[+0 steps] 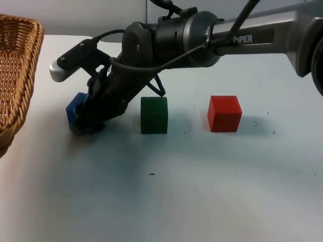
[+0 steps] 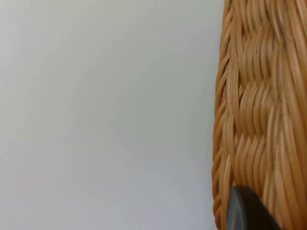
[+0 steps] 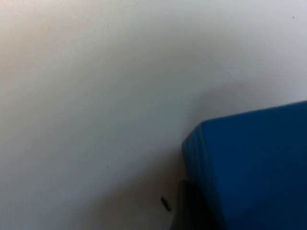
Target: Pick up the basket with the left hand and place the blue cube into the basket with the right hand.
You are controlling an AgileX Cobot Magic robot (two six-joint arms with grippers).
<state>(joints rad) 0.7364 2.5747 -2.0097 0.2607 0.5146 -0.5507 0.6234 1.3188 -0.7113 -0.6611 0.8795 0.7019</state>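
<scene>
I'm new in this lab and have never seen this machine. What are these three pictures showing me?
It is a two-armed robot at a white table. One picture looks down from a fixed camera; the other two come from cameras on each wrist. The right end effector is down at the blue cube, which its wrist camera sees up close. A green cube and a red cube stand apart beside it. The left wrist camera looks along a woven basket, whose rim also appears at the table's left edge, with one fingertip against the weave.
</scene>
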